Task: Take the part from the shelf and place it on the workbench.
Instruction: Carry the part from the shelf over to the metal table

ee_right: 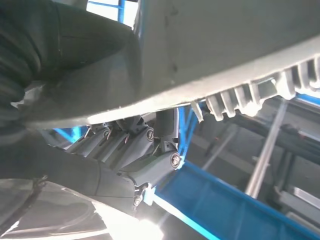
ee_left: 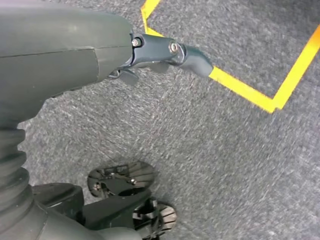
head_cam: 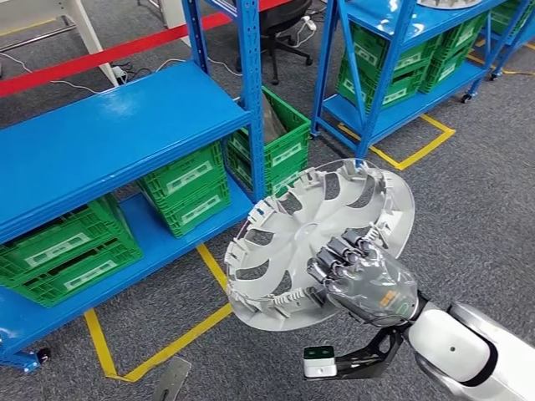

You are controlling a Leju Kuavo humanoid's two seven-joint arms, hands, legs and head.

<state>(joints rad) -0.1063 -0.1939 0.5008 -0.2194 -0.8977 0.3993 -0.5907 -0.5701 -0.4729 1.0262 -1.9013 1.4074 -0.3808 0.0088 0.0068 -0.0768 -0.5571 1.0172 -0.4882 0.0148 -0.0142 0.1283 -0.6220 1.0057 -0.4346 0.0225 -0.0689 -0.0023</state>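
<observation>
The right hand [head_cam: 354, 271] grips the hubcap [head_cam: 315, 238] at its near rim, fingers [head_cam: 334, 255] curled over the edge onto the ribbed inner face, the thumb side hidden beneath. The hubcap is off the shelf [head_cam: 114, 134] and hangs in the air over the carpet, spreading up and away from the fingers toward the shelf post [head_cam: 256, 100].

The hold is at one edge of a wide, light disc, so I judge it could pivot or slip out of the fingers if the arm swings sharply. Its far rim sits close to the post and could clip it on a turn. No counter is visible, so the carry looks long.

The left hand [ee_left: 173, 52] hangs over the floor; one finger is extended and it holds nothing I can see, though I cannot tell how the rest lie.

The green crates [head_cam: 189, 188] beyond the fingers carry white labels, too small to read
</observation>
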